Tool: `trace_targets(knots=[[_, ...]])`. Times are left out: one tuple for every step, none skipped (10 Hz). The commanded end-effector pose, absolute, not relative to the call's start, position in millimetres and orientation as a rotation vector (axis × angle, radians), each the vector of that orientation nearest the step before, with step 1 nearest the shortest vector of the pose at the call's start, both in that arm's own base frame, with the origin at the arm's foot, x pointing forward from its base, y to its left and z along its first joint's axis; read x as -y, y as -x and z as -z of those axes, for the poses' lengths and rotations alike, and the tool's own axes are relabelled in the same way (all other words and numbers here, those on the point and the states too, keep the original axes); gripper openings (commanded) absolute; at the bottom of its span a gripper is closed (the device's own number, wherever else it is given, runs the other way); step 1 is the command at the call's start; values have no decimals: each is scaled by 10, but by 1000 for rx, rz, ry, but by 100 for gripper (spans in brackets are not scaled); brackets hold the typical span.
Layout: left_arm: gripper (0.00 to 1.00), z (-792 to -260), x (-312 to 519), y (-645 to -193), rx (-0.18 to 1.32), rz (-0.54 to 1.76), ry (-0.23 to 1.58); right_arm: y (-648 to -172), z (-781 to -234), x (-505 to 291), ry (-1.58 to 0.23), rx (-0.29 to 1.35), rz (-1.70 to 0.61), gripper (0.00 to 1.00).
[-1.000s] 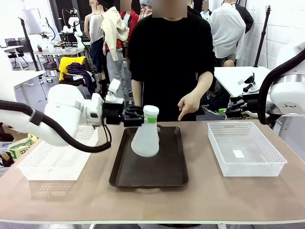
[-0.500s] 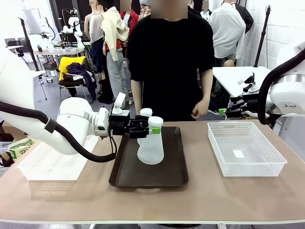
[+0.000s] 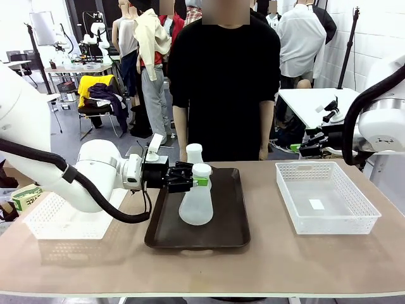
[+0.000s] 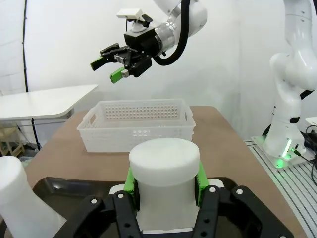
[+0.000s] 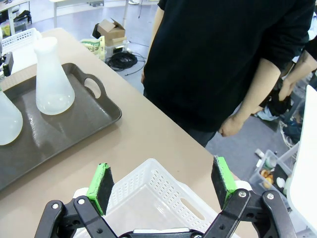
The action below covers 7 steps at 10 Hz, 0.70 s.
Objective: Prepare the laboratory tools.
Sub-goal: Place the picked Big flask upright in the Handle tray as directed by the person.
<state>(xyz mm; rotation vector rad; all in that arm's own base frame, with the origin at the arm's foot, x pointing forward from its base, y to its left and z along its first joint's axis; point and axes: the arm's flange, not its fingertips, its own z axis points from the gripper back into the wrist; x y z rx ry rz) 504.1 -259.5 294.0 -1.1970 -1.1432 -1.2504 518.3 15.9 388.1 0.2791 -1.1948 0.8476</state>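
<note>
Two frosted-white conical flasks are on the dark brown tray [image 3: 223,233]. The nearer flask [image 3: 195,206] stands upright with its base down at the tray. My left gripper [image 3: 199,180] is shut on its neck from the left. In the left wrist view that neck [image 4: 164,166] fills the space between the green pads [image 4: 130,179]. The second flask [image 3: 193,152] stands free just behind it, and in the right wrist view it is the flask [image 5: 51,74] farther along the tray. My right gripper [image 5: 161,179] hangs open above the right basket with nothing in it.
A white mesh basket [image 3: 326,197] sits at the table's right, another basket [image 3: 63,218] at the left under my left arm. A person in black stands at the far edge, arms down, one hand [image 5: 230,125] beyond the table. Bare tabletop lies between tray and right basket.
My left gripper has carried the flask down from a raised, tilted pose to upright on the tray, in front of the second flask. The person's pointing hand has dropped to the side.
</note>
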Motion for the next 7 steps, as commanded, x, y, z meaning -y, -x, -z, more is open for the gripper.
trace_targets(knots=[[3,-2927,2600,-5093,1201,1249,1208,-5182,-3896,-157,-286,1184,-846,100],[23,-2947,2607,-5086,1201,1260,1207,-5182,-3896,-157,-286,1184,-846,100],[43,-2959,2608,-5082,1195,1266,1206,-5182,-3896,-157,-286,1184,-846,100],[63,-2965,2598,-5080,1185,1270,1207,-5182,-3896,-157,-286,1184,-846,100],[83,-2969,2575,-5088,1175,1270,1217,-5182,-3896,-157,-286,1184,-846,100],[100,-2974,2554,-5090,1162,1274,1212,-5182,-3896,-157,-286,1184,-846,100],[100,-2979,2538,-5096,1157,1273,1206,-5182,-3896,-157,-286,1184,-846,100]])
